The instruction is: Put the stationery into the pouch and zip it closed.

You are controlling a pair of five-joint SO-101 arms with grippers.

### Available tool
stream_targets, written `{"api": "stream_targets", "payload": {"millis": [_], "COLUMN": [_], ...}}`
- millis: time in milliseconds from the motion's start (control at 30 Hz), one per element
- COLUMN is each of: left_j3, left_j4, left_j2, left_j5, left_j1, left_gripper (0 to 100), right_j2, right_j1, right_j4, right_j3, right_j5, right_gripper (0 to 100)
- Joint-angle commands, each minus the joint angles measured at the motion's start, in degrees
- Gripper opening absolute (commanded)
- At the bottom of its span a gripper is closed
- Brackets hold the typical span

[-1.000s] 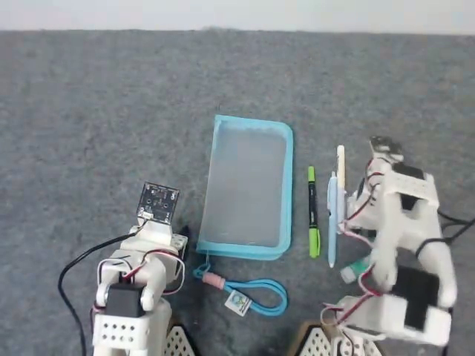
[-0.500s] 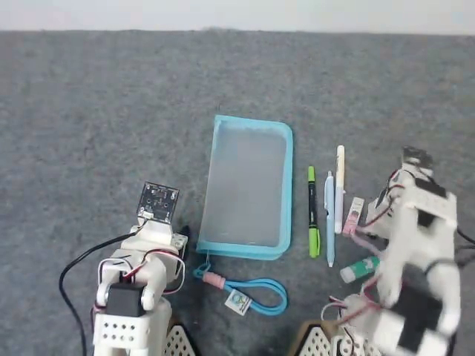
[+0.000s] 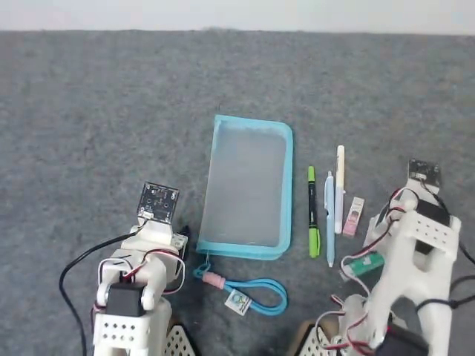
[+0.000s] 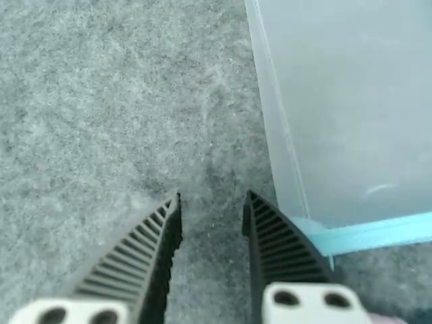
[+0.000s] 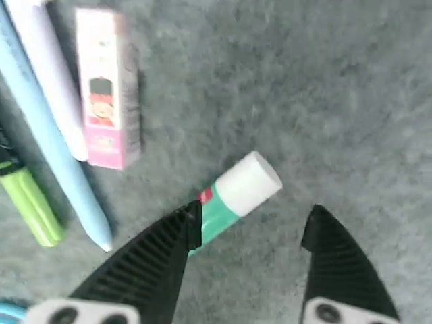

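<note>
A translucent pouch (image 3: 249, 195) with a blue zip edge lies flat mid-table; its blue strap (image 3: 249, 291) trails toward the front. To its right lie a green-and-black pen (image 3: 313, 211), a light blue pen (image 3: 330, 219), a white pen (image 3: 339, 189), a small pink box (image 3: 354, 216) and a green-and-white glue stick (image 3: 365, 265). My right gripper (image 5: 260, 226) is open just over the glue stick (image 5: 233, 194), with the pink box (image 5: 105, 125) and the pens (image 5: 47, 145) beyond. My left gripper (image 4: 210, 209) is open over bare carpet beside the pouch's corner (image 4: 351, 135).
Grey carpet (image 3: 111, 111) covers the whole table, with a pale wall strip along the far edge. The left arm's base (image 3: 133, 304) and the right arm's base (image 3: 401, 297) stand at the front edge. Wide free room lies left of and behind the pouch.
The right arm has swung away from the pens, to the right and toward the front, uncovering the pink box. The left arm and the pouch have not moved.
</note>
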Motion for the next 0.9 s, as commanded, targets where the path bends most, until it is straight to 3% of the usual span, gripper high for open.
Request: {"api": "stream_targets", "payload": {"millis": [0,200,500,867], "left_j3": [-0.3,-0.3,-0.3,-0.3], "left_j4": [0.4,0.4,0.4,0.4], "left_j2": [0.0,0.0,0.0,0.0], "left_j5": [-0.4,-0.4,-0.4,-0.4], "left_j1": [-0.3,-0.3,-0.3,-0.3], "left_gripper": [14,14,14,14], "right_j2": [4.2,13.8,15.1,14.7], "right_j1": [1.5,1.4,3.1,10.4], "right_j4": [-3.1,-7.3,-8.9,-8.0], "right_j3": [-0.2,-0.6,-3.0,-25.2], "right_j5": [-1.7,-2.5,-2.0,21.7], "right_gripper": [21.6,21.4,10.3,4.0]}}
